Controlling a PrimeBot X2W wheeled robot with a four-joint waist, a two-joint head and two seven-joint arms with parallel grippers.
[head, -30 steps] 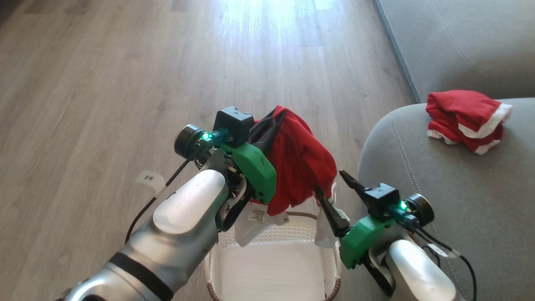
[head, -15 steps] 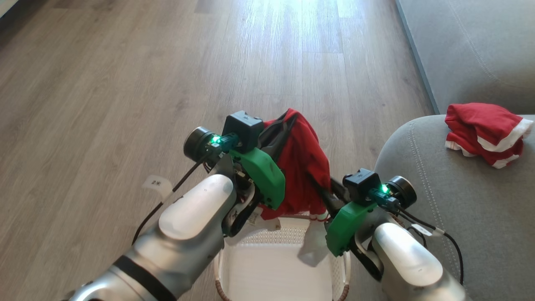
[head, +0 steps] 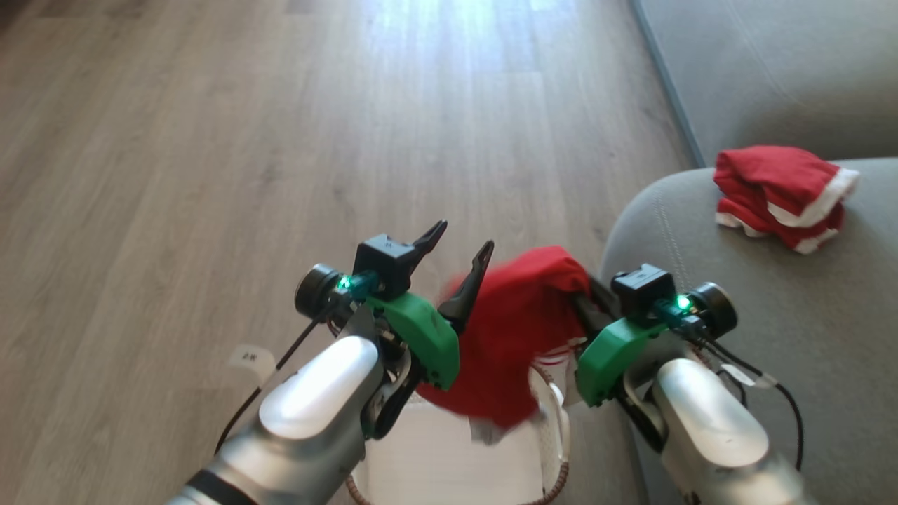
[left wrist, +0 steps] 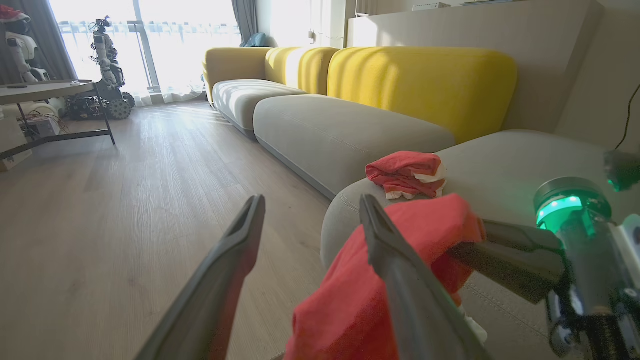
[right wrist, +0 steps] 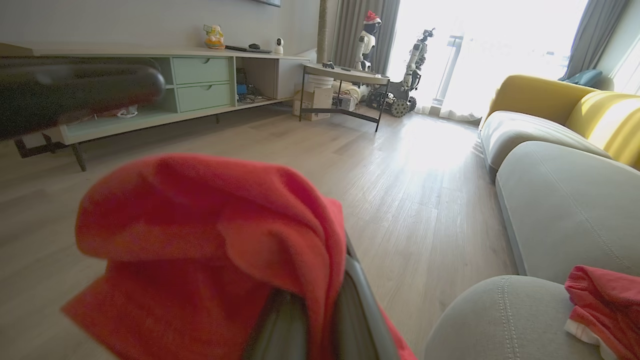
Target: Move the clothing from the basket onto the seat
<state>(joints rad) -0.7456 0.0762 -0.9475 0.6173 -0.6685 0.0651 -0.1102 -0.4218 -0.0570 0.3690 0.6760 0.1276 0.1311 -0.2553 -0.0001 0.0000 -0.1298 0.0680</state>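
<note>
Here the right end effector (head: 588,307) is clamped on a red garment (head: 512,337). The garment hangs blurred over the white basket (head: 561,421), long axis running from 1 o'clock down to 7 o'clock, white trim lowest. At its 9 o'clock, the left end effector (head: 459,247) stands wide open, empty. A second red-and-white garment (head: 779,193) lies bunched on the grey sofa (head: 701,294) at 2 o'clock. The wood-plank floor (head: 210,140) is sunlit.
</note>
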